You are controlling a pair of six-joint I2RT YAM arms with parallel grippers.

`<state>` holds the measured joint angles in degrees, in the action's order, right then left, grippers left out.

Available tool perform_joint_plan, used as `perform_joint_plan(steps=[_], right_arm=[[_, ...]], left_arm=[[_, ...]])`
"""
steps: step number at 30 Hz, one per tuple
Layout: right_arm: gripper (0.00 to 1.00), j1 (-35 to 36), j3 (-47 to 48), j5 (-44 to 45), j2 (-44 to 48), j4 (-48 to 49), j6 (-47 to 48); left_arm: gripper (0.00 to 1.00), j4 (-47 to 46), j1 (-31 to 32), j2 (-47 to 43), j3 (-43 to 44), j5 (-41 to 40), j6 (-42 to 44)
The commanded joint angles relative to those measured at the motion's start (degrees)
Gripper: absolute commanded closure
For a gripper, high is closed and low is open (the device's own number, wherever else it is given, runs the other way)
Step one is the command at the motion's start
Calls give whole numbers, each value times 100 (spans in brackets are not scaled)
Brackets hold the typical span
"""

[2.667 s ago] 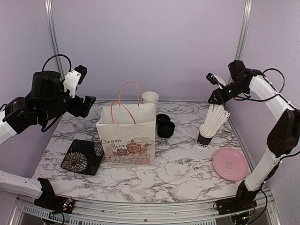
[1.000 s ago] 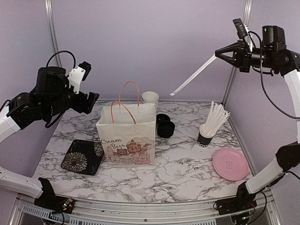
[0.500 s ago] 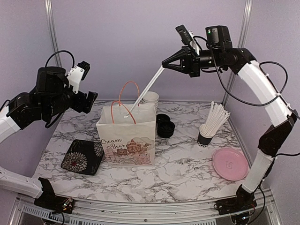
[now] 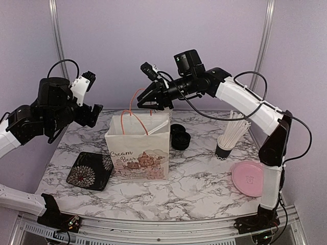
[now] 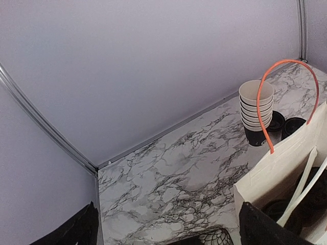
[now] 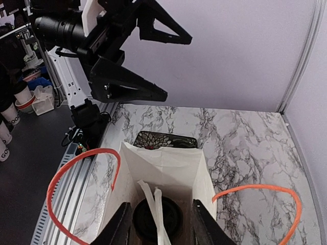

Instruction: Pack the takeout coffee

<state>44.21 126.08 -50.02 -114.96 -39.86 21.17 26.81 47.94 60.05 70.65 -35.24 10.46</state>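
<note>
Since the earlier frame the right gripper (image 4: 146, 102) has been swung over the bag (image 4: 138, 148), and the straw (image 6: 148, 196) is being let go, jaws parted. A lidded cup (image 6: 171, 222) is standing upright in the bag, straight below it. Two low stacks of black lids, apparently, are waiting just beside the bag, nearer this arm. The left gripper (image 4: 94, 94) is being held wide open.
</note>
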Motion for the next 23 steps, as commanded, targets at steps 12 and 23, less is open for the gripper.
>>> perform_joint_plan(steps=[12, 23], right_arm=[[2, -1295, -2896, 2590, 3072, 1274, 324], [1, -3599, -5387, 3261, 5270, 2808, -1167]], left_arm=[[1, -1074, -440, -439, -534, -645, -425], [1, -1237, -1568, -218, -436, 61, -1384]])
